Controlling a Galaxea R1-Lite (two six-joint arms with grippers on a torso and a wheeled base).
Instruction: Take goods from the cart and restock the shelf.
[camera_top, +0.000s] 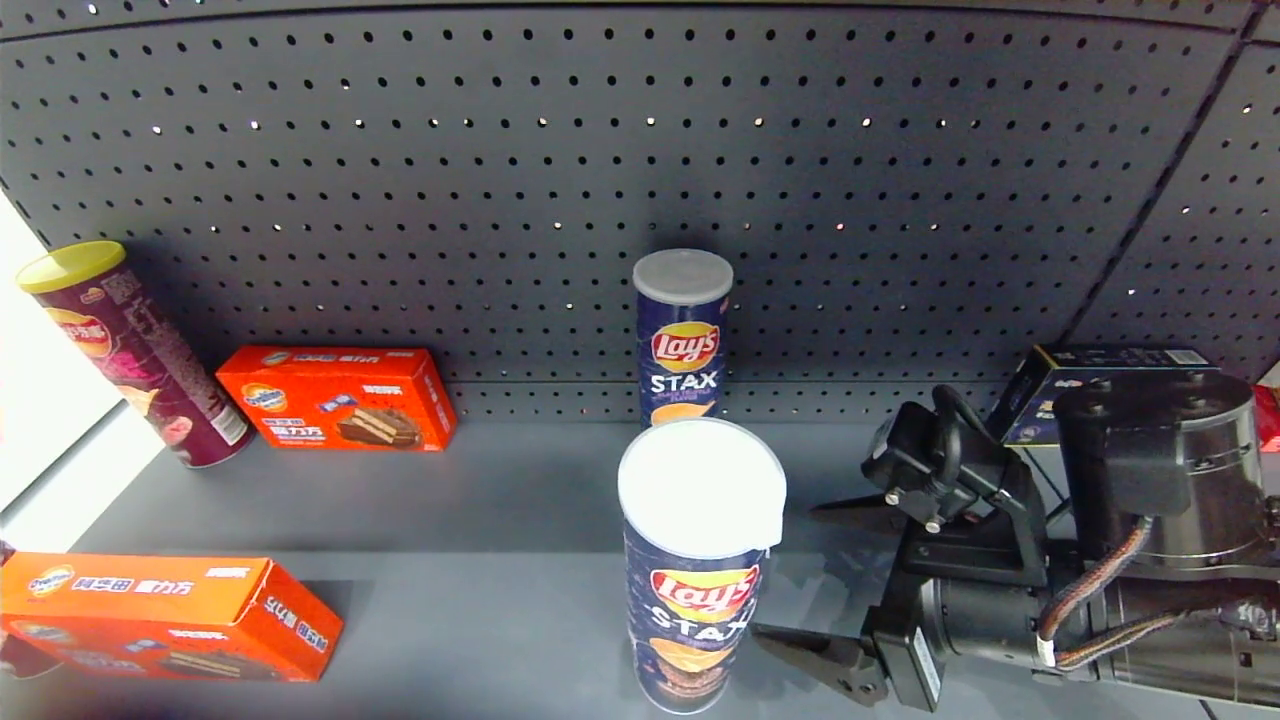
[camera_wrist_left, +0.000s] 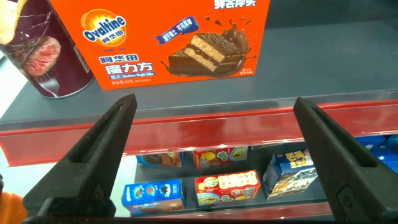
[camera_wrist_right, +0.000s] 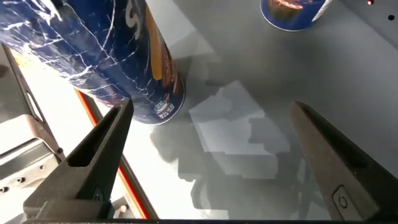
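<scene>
Shelf: grey shelf (camera_top: 480, 500) with a dark pegboard wall (camera_top: 640, 150) behind it.
Front can: the blue chip can (camera_top: 700, 560) stands upright near the shelf's front edge. A second blue can (camera_top: 683, 335) stands at its 12 o'clock, by the wall.
Right gripper (camera_top: 790, 570): at the front can's 3 o'clock, just beside it, fingers wide apart and empty.
Left gripper (camera_wrist_left: 214, 102): fingers apart and empty, facing the red shelf edge (camera_wrist_left: 217, 130).
Other goods: an orange box (camera_top: 340, 395) and a purple can (camera_top: 130, 350) at 10 o'clock, and a second orange box (camera_top: 160, 615) at 9 o'clock.
</scene>
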